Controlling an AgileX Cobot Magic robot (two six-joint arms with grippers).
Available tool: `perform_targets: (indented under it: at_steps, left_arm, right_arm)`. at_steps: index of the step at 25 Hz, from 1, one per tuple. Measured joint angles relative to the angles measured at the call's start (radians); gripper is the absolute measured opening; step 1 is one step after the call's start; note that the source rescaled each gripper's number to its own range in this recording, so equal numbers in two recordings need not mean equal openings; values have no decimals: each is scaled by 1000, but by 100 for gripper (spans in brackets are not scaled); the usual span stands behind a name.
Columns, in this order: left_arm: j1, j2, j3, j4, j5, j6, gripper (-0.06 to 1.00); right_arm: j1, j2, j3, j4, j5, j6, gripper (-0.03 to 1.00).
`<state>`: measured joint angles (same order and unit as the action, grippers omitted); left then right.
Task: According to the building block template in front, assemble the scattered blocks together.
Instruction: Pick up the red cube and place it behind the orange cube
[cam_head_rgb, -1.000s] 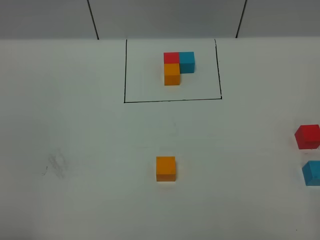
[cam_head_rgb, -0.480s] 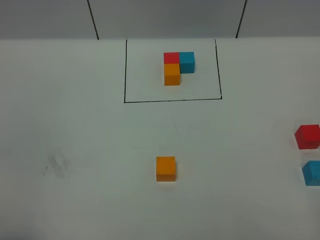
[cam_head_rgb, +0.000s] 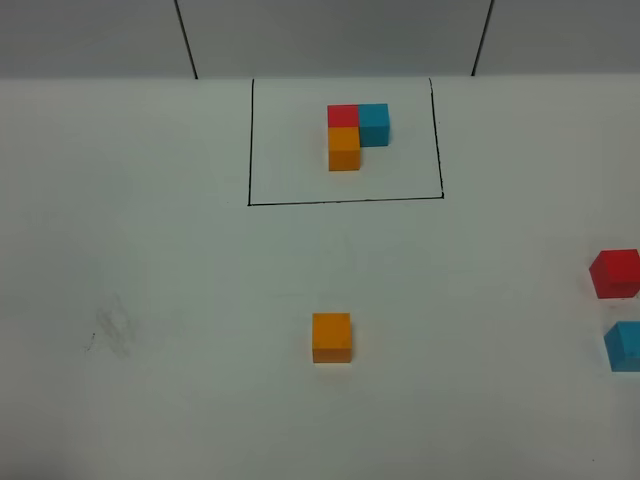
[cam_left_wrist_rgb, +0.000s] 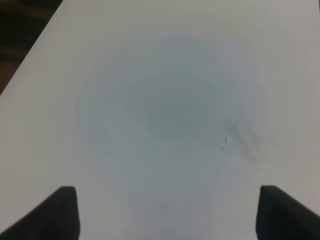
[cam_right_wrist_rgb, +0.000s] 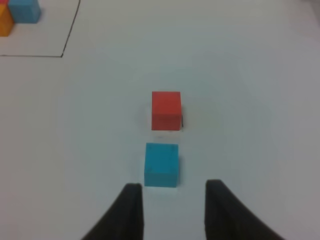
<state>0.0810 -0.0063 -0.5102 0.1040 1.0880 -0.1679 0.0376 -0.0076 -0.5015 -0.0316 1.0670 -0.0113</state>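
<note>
Just ahead of right pincer (parted, empty): blue block; left pincer spread wide over table.

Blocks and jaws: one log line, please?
template: framed; orange block: centre; red block, blue block: right, apart; left gripper: jaws open; right gripper: jaws open, by blue block

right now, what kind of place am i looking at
Probably a robot test bench, not a home: a plain white table, a building block template inside a drawn black rectangle, plus a loose orange cube, red cube and blue cube.
</note>
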Motion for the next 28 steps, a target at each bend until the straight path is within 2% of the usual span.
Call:
perform_targets:
  at_steps: [6, 9, 13, 19, 20, 23, 28]
  left_arm:
    - [0, 0, 0, 0, -1, -1, 62]
    - [0, 0, 0, 0, -1, -1, 62]
    - [0, 0, 0, 0, -1, -1, 62]
    - [0, 0, 0, 0, -1, -1, 62]
    - [0, 0, 0, 0, -1, -1, 62]
    - [0, 0, 0, 0, -1, -1, 62]
    - [0, 0, 0, 0, -1, -1, 62]
  right_arm:
    - [0, 0, 0, -1, 0, 4, 0]
    - [0, 4, 0, -3, 0, 45, 5]
    - [0, 103, 0, 23, -5, 103, 26]
    - [0, 402, -62, 32, -88, 115, 84]
    - [0, 472, -83, 32, -99, 115, 90]
    - [0, 696, -165, 2, -130, 117, 99]
    - [0, 1079, -333, -62, -160, 117, 100]
